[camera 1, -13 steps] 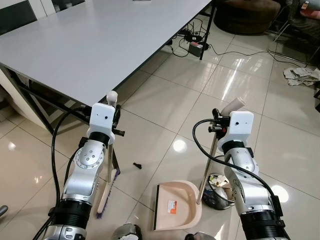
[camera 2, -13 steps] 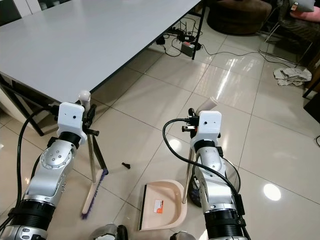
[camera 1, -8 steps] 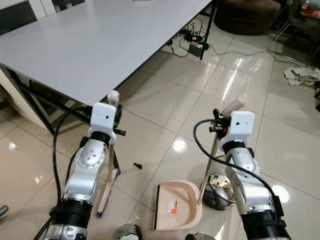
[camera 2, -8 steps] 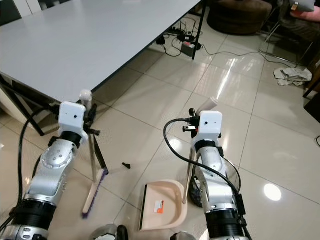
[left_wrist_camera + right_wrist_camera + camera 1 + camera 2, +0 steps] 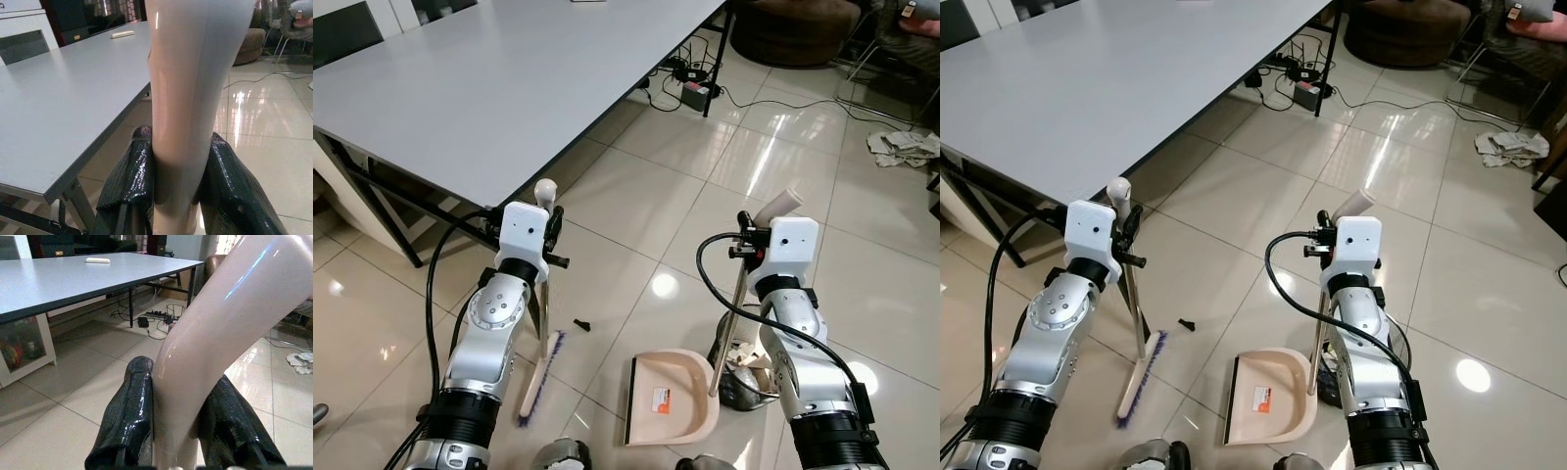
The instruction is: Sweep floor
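Mid-sweep: left tool [image 5: 178, 196] clenches the broom [image 5: 539, 377] at lower left, right tool [image 5: 178, 431] clenches the dustpan [image 5: 672, 399] handle; next, brush the black scrap [image 5: 580, 323] into it

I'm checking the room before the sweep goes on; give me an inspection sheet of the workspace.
Surface: glossy tiled floor, glare spots.
Job's things: broom head on the floor; beige dustpan flat beside it; small dark scrap between them.
Clutter: crumpled litter by the dustpan; cloth far right.
Grippers: left gripper shut on the broom handle; right gripper shut on the dustpan handle.
Cables: power strip and cords under the table.
Surroundings: grey table, dark pouf.
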Available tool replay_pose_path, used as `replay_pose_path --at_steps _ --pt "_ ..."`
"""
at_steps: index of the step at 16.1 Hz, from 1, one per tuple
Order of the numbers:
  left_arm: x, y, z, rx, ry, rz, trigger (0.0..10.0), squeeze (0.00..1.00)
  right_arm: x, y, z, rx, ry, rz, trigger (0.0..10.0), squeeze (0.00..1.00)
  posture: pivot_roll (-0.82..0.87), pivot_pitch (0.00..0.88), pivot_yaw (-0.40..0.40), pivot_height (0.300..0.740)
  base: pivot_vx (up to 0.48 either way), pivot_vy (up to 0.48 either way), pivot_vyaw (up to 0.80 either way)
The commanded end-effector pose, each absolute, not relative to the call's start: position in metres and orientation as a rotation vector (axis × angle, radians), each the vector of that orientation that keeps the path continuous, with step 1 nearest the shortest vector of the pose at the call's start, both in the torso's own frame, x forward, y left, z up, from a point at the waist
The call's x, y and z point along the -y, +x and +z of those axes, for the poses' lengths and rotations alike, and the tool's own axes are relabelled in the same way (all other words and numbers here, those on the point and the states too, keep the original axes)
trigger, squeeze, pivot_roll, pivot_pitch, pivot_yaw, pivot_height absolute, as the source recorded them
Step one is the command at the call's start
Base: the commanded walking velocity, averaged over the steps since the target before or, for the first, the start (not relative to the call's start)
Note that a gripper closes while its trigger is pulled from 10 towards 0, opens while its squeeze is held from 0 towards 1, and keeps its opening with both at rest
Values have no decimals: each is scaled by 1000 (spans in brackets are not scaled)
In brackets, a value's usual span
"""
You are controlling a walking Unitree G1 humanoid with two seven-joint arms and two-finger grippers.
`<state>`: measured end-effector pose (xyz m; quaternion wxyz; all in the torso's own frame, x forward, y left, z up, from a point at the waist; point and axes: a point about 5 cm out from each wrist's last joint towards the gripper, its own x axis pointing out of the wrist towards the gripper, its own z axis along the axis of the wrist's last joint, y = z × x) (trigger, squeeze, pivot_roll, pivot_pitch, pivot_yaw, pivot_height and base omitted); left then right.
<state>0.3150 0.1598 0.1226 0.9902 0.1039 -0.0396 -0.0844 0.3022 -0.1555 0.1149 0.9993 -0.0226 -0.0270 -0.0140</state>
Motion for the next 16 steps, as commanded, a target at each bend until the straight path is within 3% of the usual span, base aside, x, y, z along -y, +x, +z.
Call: replay_pose_path --at_steps 1,16 --pt "-158 318 132 116 213 -179 10000 0 156 304 123 98 -42 -29 10000 0 31 53 2 740 0 0 0" --pt "-158 319 134 122 205 -184 10000 0 155 304 123 113 -30 -16 10000 0 32 50 5 740 252 0 0"
